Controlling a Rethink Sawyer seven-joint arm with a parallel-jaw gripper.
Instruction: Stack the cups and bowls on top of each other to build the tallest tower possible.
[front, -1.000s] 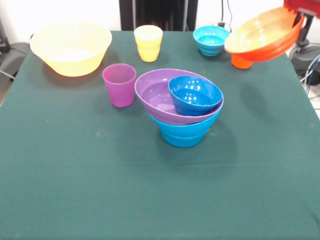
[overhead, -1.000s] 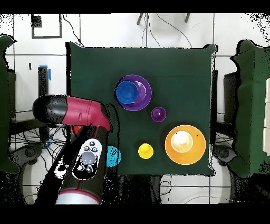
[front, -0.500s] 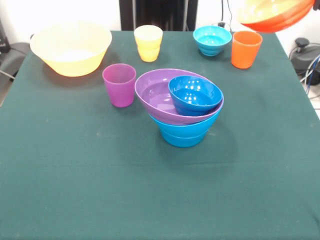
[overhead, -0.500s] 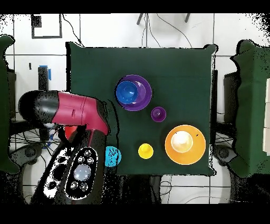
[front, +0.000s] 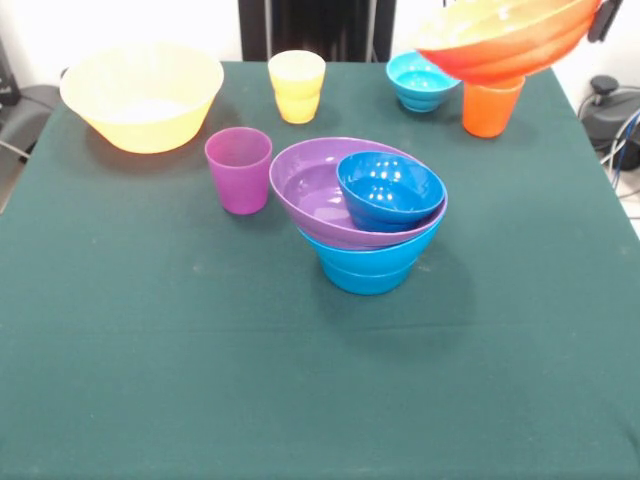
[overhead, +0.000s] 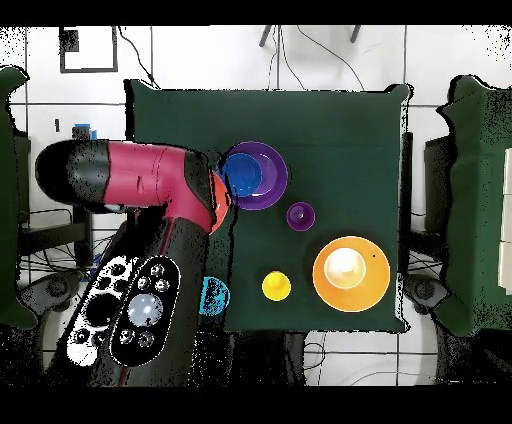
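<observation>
Height is the aim, so the wide orange bowl (front: 505, 38) hangs in the air above the table's far right corner in the front view, tilted, with its rim sloping down toward the table's middle; that tilt suggests it is held by its rim at the right, where a dark bit of the gripper (front: 603, 18) shows at the picture's top edge. Whether the gripper is clamped or merely hooked there, I cannot tell. Below the bowl, near the same corner, stand the orange cup (front: 490, 108) and the small cyan bowl (front: 421, 81), both partly hidden by it. The tower (front: 369, 215) sits near the table's centre: a mid-blue bowl at the base, the purple bowl resting askew on it, the small dark blue bowl inside it toward its right side. That lean probably makes a level seat for the orange bowl harder to find. The purple cup (front: 239, 169) stands just beside the tower, the yellow cup (front: 296, 85) near the far edge, the large yellow bowl (front: 141, 94) at the far left corner. In the overhead view the arm (overhead: 150, 190) covers the carried bowl almost wholly.
</observation>
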